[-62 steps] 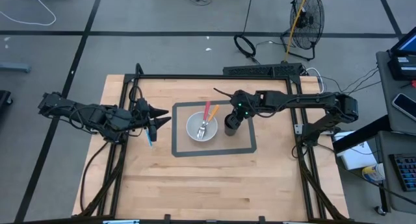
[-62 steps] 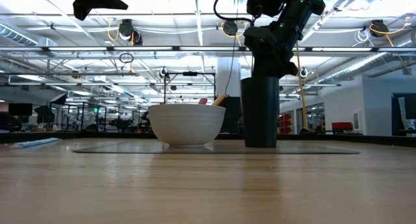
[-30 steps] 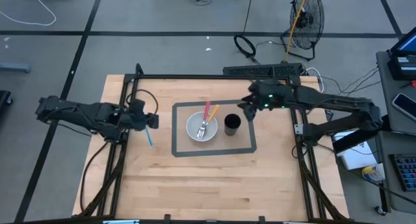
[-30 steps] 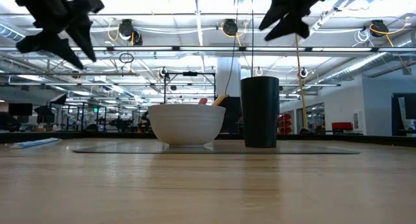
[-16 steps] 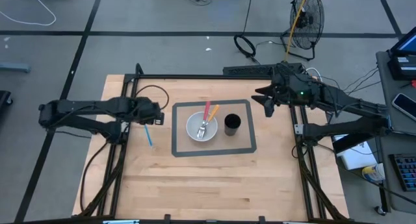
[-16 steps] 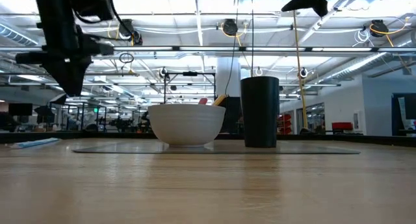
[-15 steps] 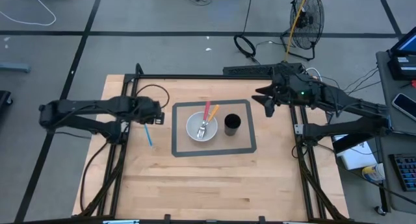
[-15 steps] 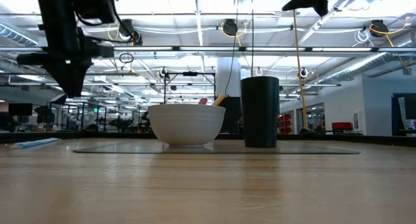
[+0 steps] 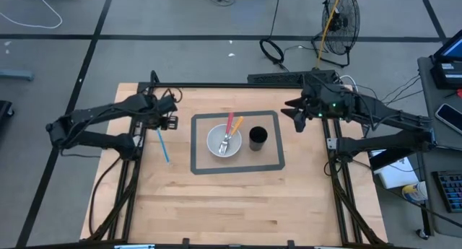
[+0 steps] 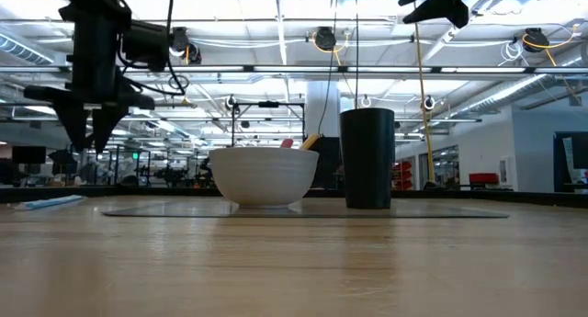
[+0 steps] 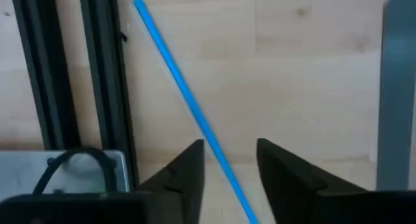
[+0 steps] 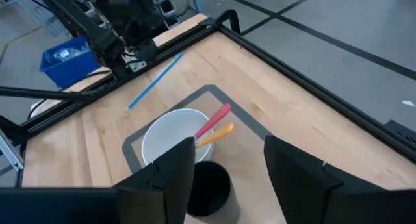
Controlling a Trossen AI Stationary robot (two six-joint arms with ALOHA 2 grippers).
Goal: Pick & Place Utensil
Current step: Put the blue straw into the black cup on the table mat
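Observation:
A blue straw-like utensil (image 9: 164, 146) lies flat on the wood table, left of the grey mat; it also shows in the left wrist view (image 11: 188, 100). My left gripper (image 9: 167, 120) hangs above the utensil's far end, pointing down, open and empty (image 11: 229, 146), well above the table (image 10: 87, 133). A white bowl (image 9: 224, 141) on the mat holds a red and an orange utensil. A black cup (image 9: 258, 138) stands upright to its right. My right gripper (image 9: 290, 113) is open and empty, high up, right of the cup (image 12: 229, 143).
The grey-bordered mat (image 9: 199, 166) lies at the table's middle. Black frame rails (image 9: 137, 144) run along the table's left, far and right sides. Bare wood (image 9: 238, 206) stretches toward the near edge. A fan and cables lie on the floor beyond the far edge.
My left gripper has turned to point down, gone toward the table's left edge and come lower over the blue utensil. My right gripper has gone up and toward the table's right edge, away from the cup. The utensils, bowl and cup have stayed put.

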